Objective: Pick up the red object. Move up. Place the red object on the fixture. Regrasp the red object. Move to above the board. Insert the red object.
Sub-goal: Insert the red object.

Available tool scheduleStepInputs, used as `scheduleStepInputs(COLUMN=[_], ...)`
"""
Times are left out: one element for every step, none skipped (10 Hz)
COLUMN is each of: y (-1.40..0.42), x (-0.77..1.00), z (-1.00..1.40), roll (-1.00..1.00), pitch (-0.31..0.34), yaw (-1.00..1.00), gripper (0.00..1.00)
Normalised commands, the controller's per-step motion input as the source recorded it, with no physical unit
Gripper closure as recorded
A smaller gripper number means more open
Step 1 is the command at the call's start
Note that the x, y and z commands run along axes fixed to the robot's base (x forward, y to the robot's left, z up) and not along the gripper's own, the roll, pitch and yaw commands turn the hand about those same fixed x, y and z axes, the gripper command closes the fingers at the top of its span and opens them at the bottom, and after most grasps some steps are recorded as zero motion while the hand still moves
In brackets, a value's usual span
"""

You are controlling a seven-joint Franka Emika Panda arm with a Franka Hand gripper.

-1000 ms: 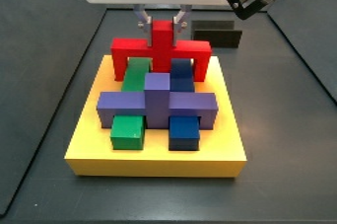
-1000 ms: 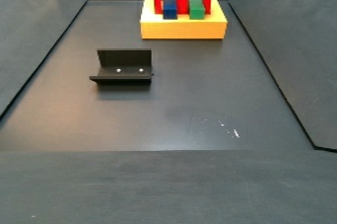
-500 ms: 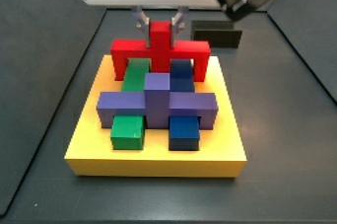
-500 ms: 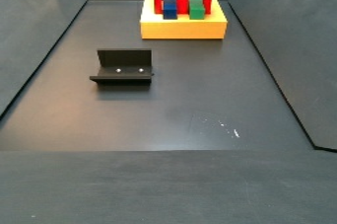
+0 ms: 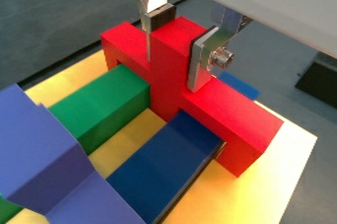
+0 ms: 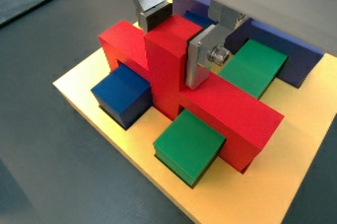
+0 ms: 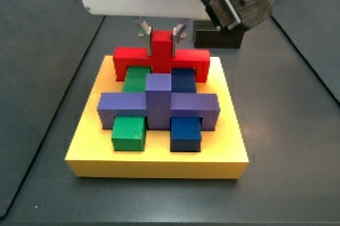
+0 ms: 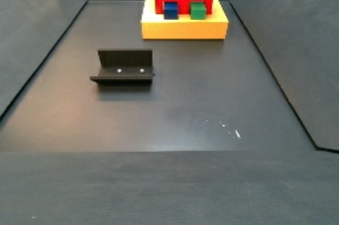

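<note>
The red object is a bright, blocky cross — one long bar lying level across the far end of the yellow board, its stub standing upright. The gripper pinches that stub between its two silver fingers. On the board sit one green bar, one blue bar and one purple block; the single fixture stands well apart from the board.

The hand over the board has flat brushed-metal fingers; the red object looks smooth matt plastic; the tabletop is dull dark grey.

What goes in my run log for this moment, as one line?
phase: insert | gripper: shut on red object stub | red object: straddling green bar and blue bar on board | fixture: bare
</note>
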Motion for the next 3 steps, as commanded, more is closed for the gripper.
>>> scheduleStepInputs(y=[0.0, 0.0, 0.0], x=[0.04, 0.03, 0.0], z=[-0.77, -0.18, 0.0], roll=[0.09, 0.03, 0.0], pitch=[-0.03, 0.03, 0.0], yaw=[-0.03, -0.05, 0.0], gripper=[1.0, 1.0, 1.0])
